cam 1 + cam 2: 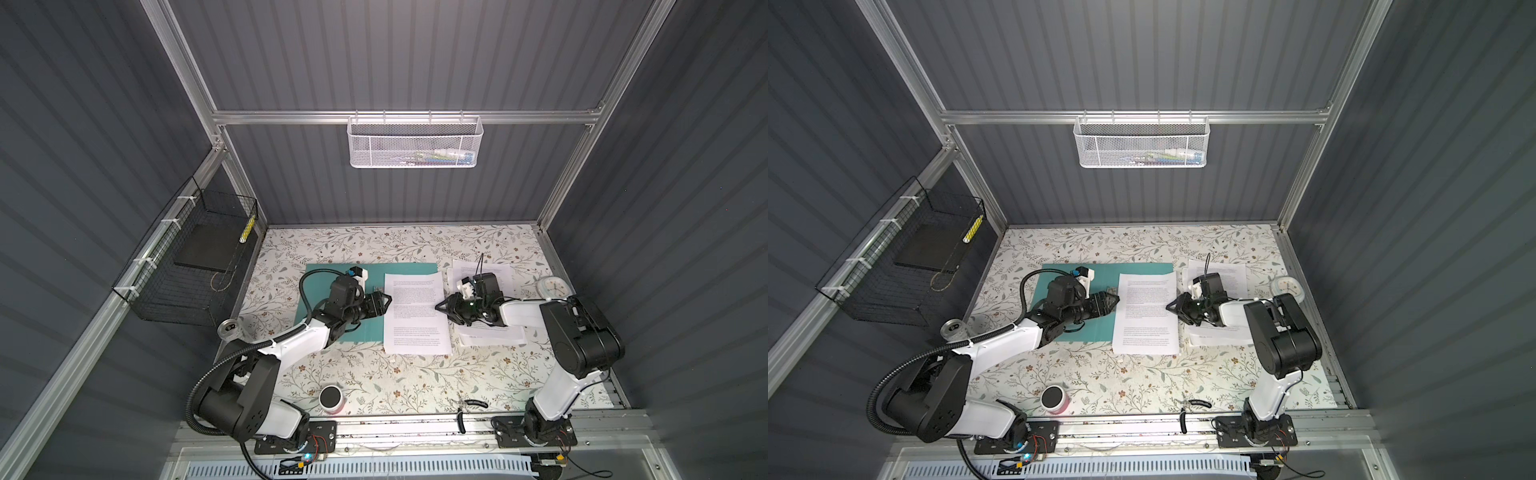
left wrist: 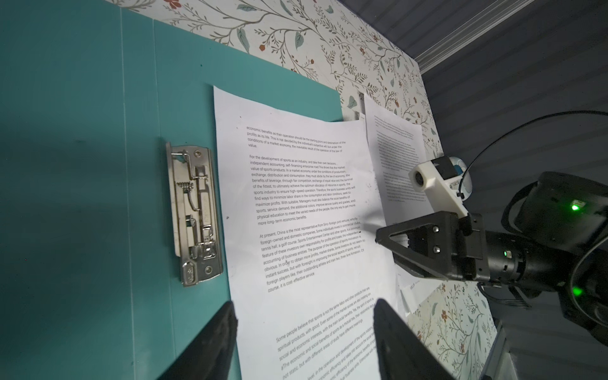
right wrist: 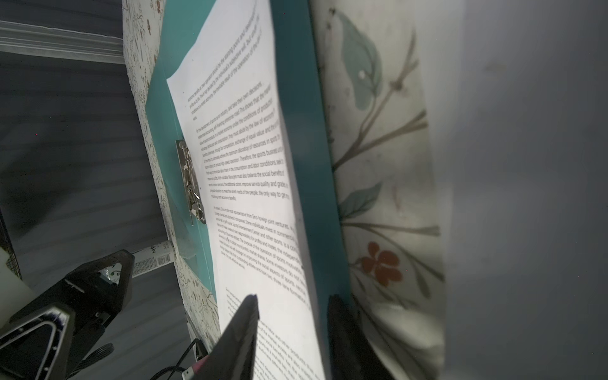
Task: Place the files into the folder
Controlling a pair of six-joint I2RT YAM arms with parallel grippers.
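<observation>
Dark grey ribbed wall panels point(image 1: 415, 54) close me in, framed by aluminium rails point(image 1: 291, 117). A white mesh basket point(image 1: 386, 145) hangs on the back rail, a black wire basket point(image 1: 174, 307) at left, above my floral tabletop point(image 1: 374, 382).

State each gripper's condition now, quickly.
Left gripper: open, empty, by the printed white paper sheet.
Right gripper: open, jaws apart at that sheet's opposite edge, gripping nothing.
</observation>
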